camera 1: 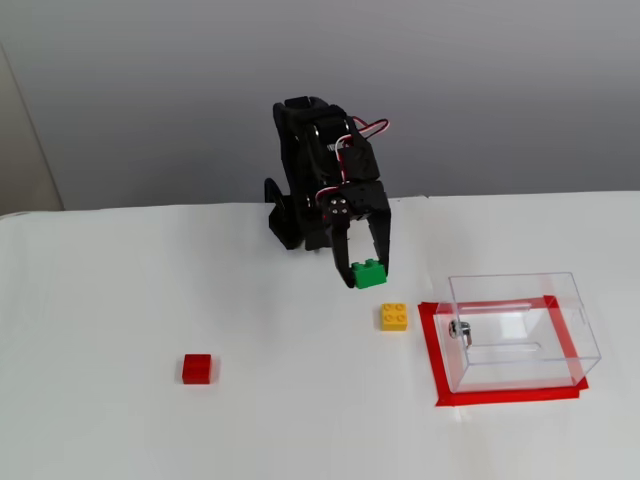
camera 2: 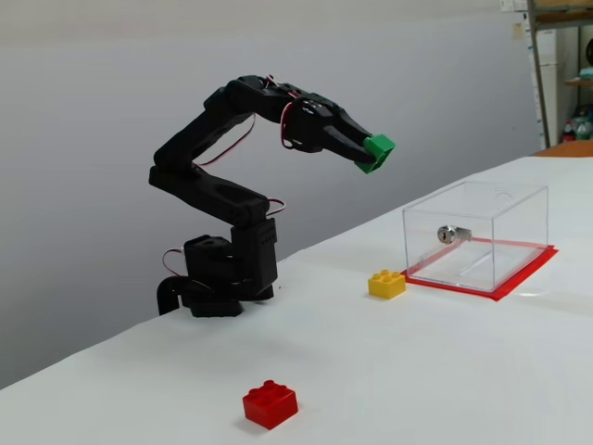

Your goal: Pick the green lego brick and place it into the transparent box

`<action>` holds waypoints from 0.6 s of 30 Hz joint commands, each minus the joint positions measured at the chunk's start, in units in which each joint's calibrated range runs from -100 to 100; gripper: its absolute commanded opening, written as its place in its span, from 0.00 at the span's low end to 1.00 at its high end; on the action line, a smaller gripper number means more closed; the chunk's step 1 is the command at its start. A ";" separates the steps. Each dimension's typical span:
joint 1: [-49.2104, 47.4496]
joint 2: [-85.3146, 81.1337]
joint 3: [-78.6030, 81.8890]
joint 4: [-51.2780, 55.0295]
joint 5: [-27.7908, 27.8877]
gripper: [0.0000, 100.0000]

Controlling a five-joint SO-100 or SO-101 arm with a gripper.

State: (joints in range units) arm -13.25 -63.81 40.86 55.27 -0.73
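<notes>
My gripper (camera 1: 366, 275) (camera 2: 374, 156) is shut on the green lego brick (camera 1: 368, 272) (camera 2: 377, 151) and holds it high above the table. In both fixed views the brick hangs to the left of the transparent box (camera 1: 521, 330) (camera 2: 476, 234), roughly above the yellow brick. The box stands open-topped on a red tape frame, with a small metal fitting on its left wall. Nothing lies inside it.
A yellow brick (camera 1: 394, 317) (camera 2: 386, 284) lies just left of the box. A red brick (camera 1: 197, 368) (camera 2: 270, 403) lies further left, nearer the table's front. The arm's base (camera 2: 218, 278) stands at the back edge of the white table (camera 1: 300, 420).
</notes>
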 commanded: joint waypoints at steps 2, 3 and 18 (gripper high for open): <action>-6.09 2.84 -4.79 0.08 -0.10 0.09; -7.57 3.35 -5.42 0.08 -0.10 0.09; -28.12 22.52 -14.73 -0.79 -0.10 0.09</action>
State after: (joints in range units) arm -38.89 -44.19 30.36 55.27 -0.73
